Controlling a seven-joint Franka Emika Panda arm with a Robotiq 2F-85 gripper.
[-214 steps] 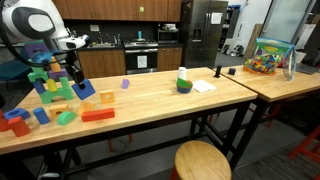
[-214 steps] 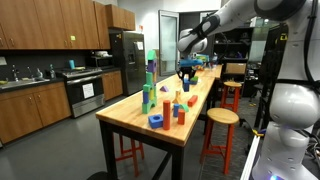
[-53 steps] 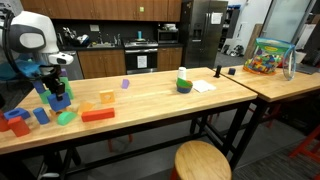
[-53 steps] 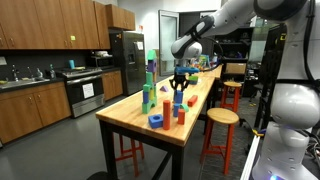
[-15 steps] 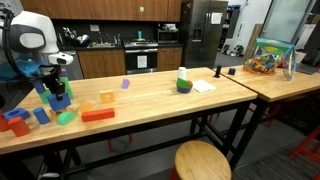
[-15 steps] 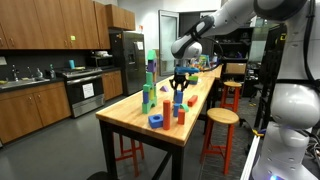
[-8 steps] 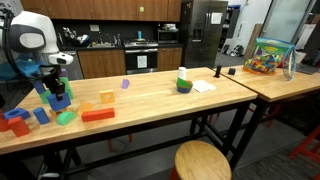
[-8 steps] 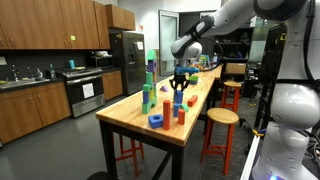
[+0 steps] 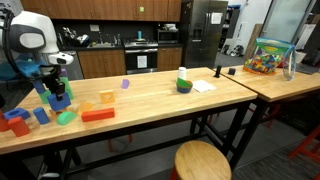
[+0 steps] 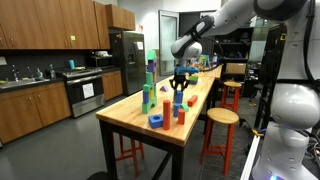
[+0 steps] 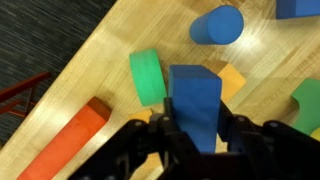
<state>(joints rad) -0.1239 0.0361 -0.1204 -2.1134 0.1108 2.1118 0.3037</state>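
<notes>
The jaws are seen clamped on an upright blue block (image 11: 195, 100), which is gripped by its two side faces well above the tabletop (image 11: 150, 25). Just beside the block, a green block (image 11: 147, 77) is seen standing on edge, and an orange block (image 11: 232, 80) is partly hidden behind it. Farther out, a blue cylinder (image 11: 217, 25) and a long red-orange bar (image 11: 65, 140) are found, the bar lying near the tabletop's edge. In an exterior view, the arm (image 9: 35, 40) is shown bent low over the cluster of blocks, well apart from a green bowl (image 9: 185, 85).
</notes>
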